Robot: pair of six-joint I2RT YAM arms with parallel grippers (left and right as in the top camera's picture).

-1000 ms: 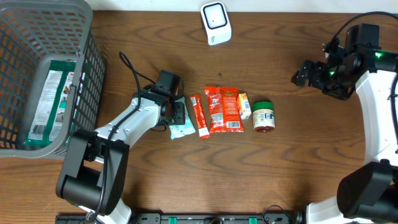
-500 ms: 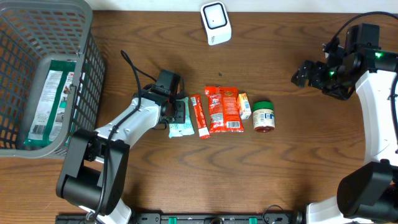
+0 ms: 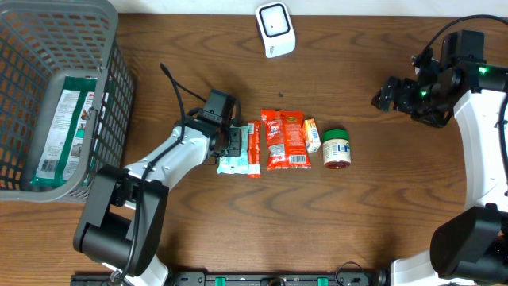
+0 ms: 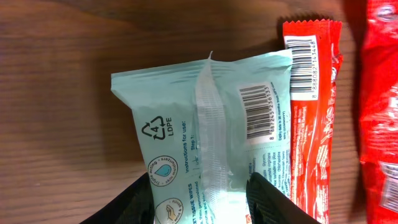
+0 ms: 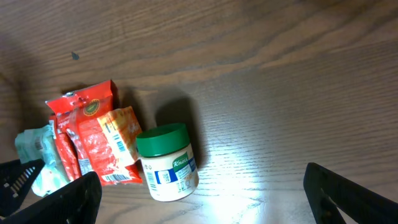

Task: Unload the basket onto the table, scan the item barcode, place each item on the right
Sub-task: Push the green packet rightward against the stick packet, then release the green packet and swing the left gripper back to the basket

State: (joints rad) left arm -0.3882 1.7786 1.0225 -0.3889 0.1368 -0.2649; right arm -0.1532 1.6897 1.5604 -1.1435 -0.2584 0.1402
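Left gripper (image 3: 231, 144) is down over the pale teal wipes pack (image 4: 186, 124), fingers (image 4: 140, 202) apart and straddling its lower end; can't tell if they actually pinch it. The pack lies flat on the wooden table (image 3: 397, 206), barcode (image 4: 255, 112) face up, right edge touching the red stick packet (image 4: 311, 124). Further right in the row: red pouch (image 3: 286, 140), small orange packet (image 3: 312, 134), green-lidded jar (image 3: 336, 148). White scanner (image 3: 275, 28) sits at the far edge, well apart. Right gripper (image 3: 382, 94) hangs off to the right, fingers spread wide, nothing between them. Grey basket (image 3: 115, 87) at left.
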